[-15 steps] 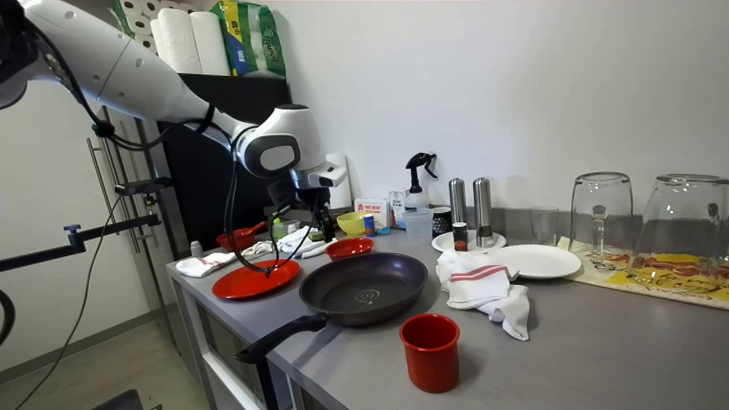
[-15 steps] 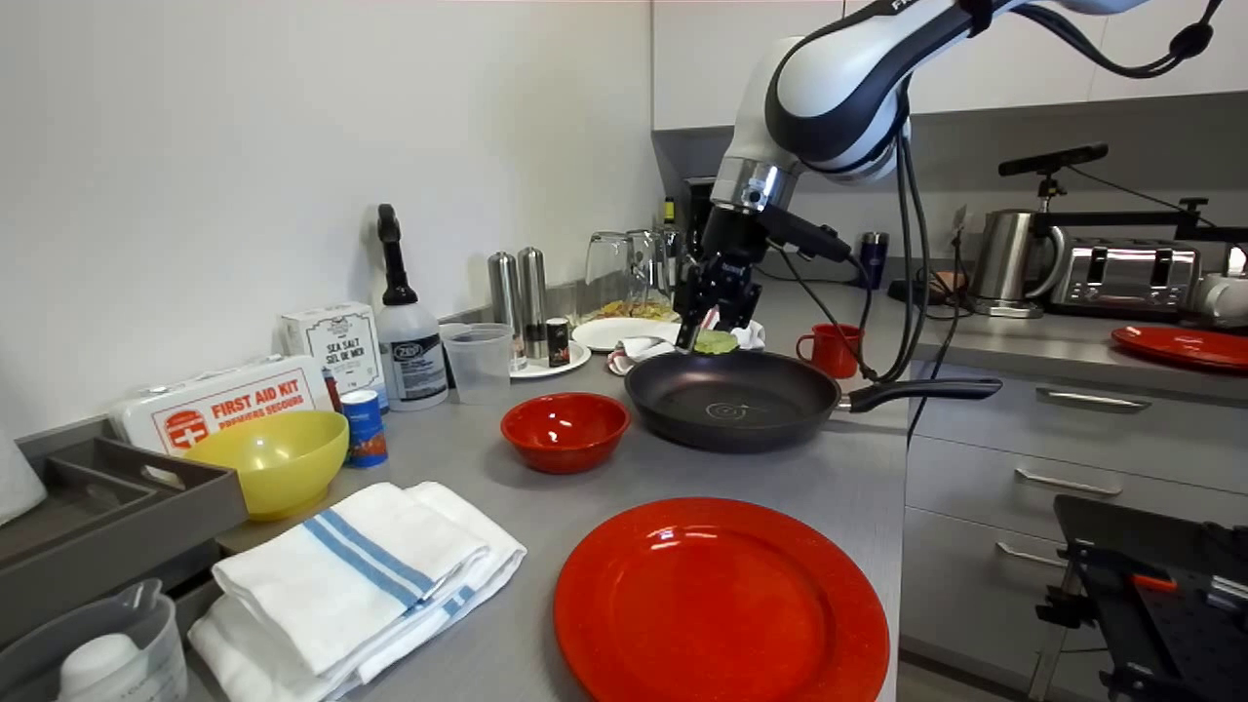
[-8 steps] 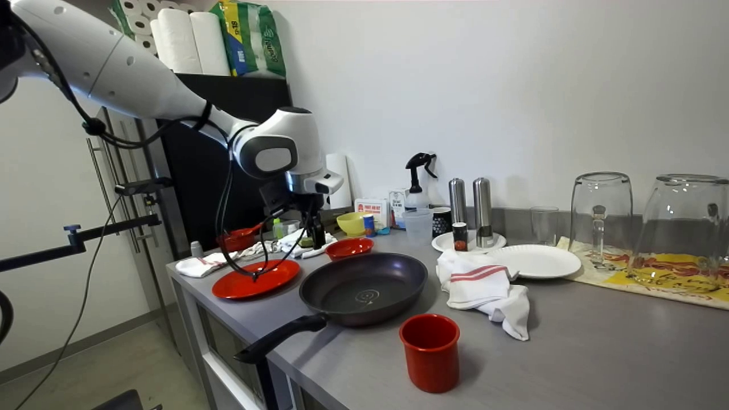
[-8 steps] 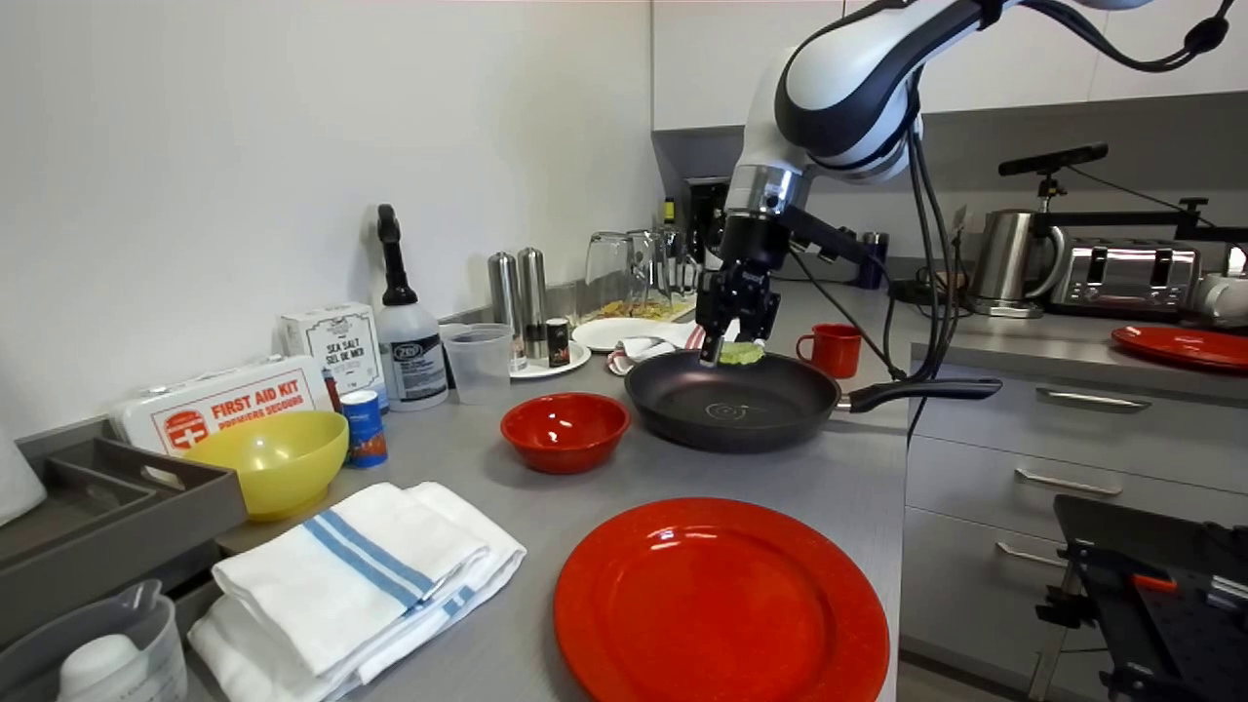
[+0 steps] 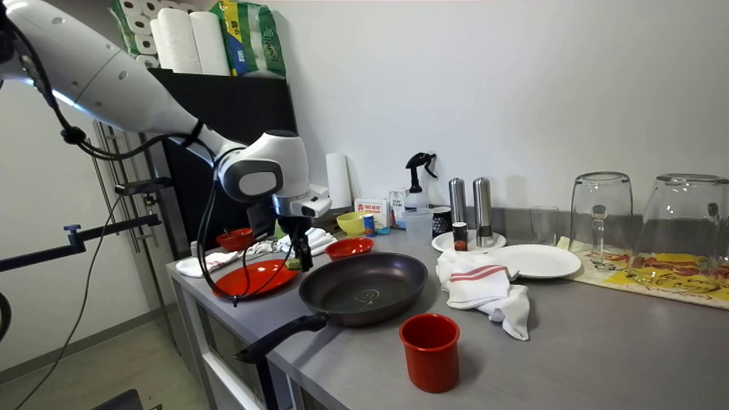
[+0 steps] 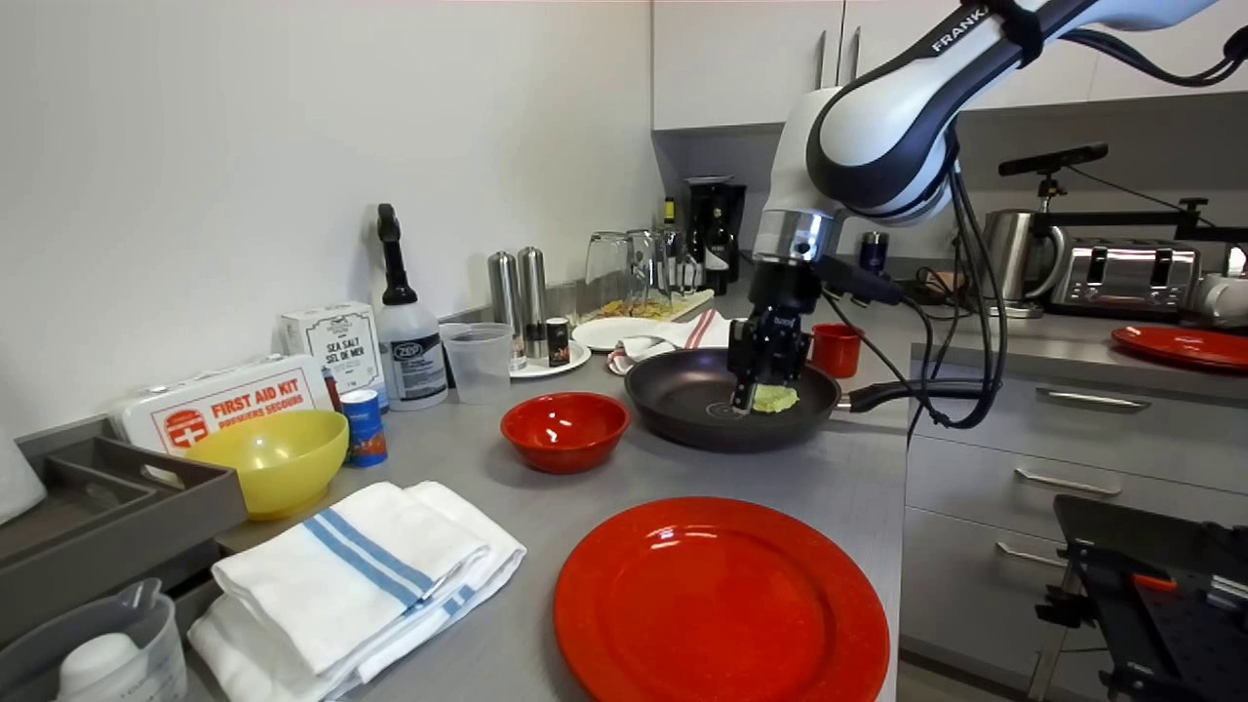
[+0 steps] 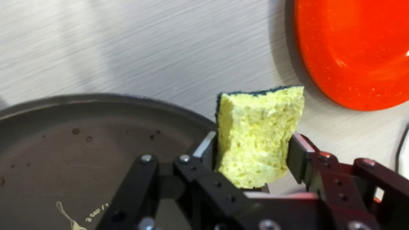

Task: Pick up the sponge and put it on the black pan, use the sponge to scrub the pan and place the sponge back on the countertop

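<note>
Sponge (image 7: 259,137), likely light and squashy, best held mid-sides, sits pinched in the part-spread gripper (image 7: 253,146), pan (image 5: 363,285) just beside it.

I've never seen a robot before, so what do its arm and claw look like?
The arm is white and rounded, with dark panels, a silvery collar, strapped-on black cables and white FRANKA lettering, its end partly covered. The gripper is black, with two jointed fingers and silvery screw heads.

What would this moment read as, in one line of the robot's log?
Holding: sponge between fingers; Where: near black pan; Touching pan: unclear; Also there: red plate
</note>
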Action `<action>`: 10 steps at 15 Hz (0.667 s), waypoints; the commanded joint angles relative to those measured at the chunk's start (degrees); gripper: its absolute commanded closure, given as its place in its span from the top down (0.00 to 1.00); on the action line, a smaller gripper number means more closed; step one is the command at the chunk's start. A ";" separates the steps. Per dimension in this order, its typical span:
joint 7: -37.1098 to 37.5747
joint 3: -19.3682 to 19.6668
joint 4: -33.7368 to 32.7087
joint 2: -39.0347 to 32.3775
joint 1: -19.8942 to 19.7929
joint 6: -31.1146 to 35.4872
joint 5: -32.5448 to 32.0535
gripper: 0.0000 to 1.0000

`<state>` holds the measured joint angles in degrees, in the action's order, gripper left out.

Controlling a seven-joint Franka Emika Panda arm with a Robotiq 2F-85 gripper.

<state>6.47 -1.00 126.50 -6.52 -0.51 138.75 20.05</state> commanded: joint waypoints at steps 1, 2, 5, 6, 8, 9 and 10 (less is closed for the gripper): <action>-0.74 -0.76 4.20 3.14 0.54 1.64 2.00 0.28; -1.31 -0.92 4.40 3.27 0.58 1.21 2.25 0.28; -3.21 -1.46 4.54 3.78 0.79 0.46 2.57 0.28; -3.88 -1.58 4.66 3.96 0.92 0.55 2.46 0.28; -4.79 -1.50 5.00 3.82 1.02 1.09 1.53 0.28; -5.00 -1.40 5.07 3.55 0.98 1.08 1.15 0.28; -5.32 -1.24 5.15 3.18 0.85 0.55 0.81 0.28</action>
<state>3.18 -2.49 130.03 -4.23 0.31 139.36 20.71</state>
